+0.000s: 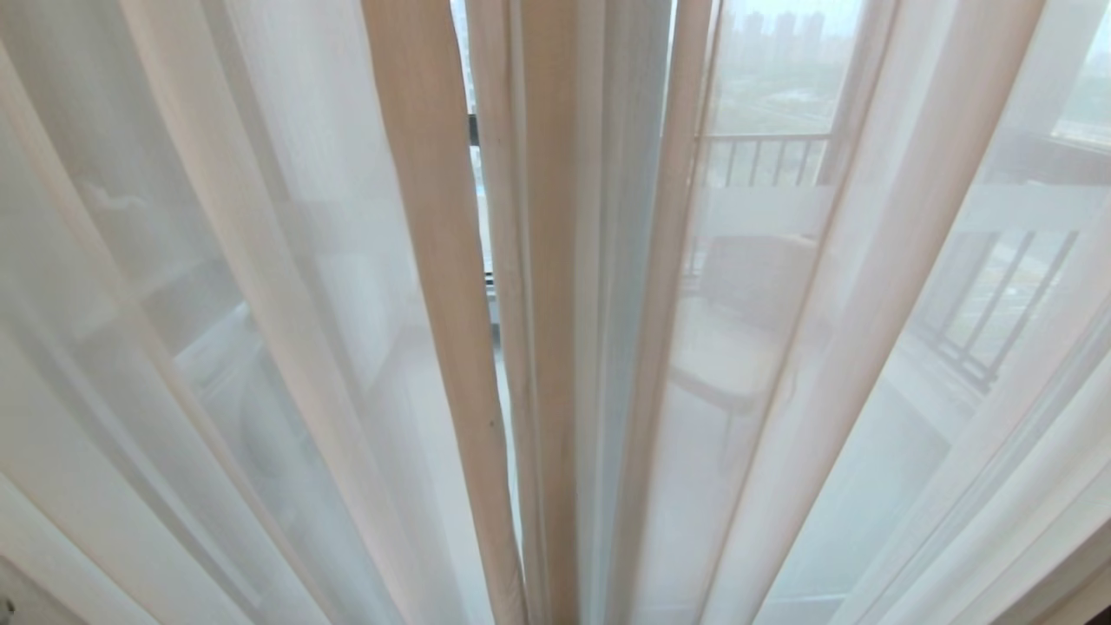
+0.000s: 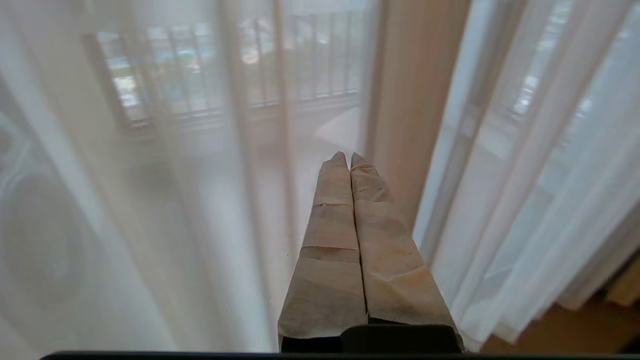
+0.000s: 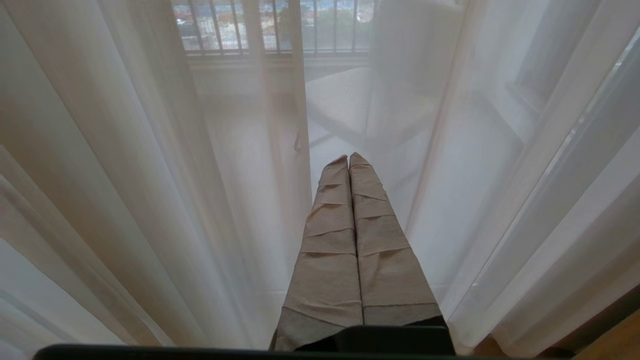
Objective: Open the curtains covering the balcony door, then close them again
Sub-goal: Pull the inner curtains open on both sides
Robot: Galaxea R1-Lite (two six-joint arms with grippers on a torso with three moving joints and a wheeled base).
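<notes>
The curtains [image 1: 555, 347] hung drawn across the balcony door [image 1: 476, 130], filling the head view. The left gripper [image 2: 345, 157] pointed at them, fingers pressed together on nothing, a tan fold at its one o'clock. The right gripper [image 3: 348, 159], likewise pressed together, faced sheer cloth.

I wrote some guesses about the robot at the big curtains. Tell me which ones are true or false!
1. The curtains hang drawn across the glass. True.
2. The left gripper is wide open. False: its fingers are pressed together.
3. The right gripper is squeezing a fold of curtain. False: it is shut on nothing, pointing at the sheer cloth.
4. A railing shows through the sheer cloth. True.
5. A narrow gap sits between the folds. True.
</notes>
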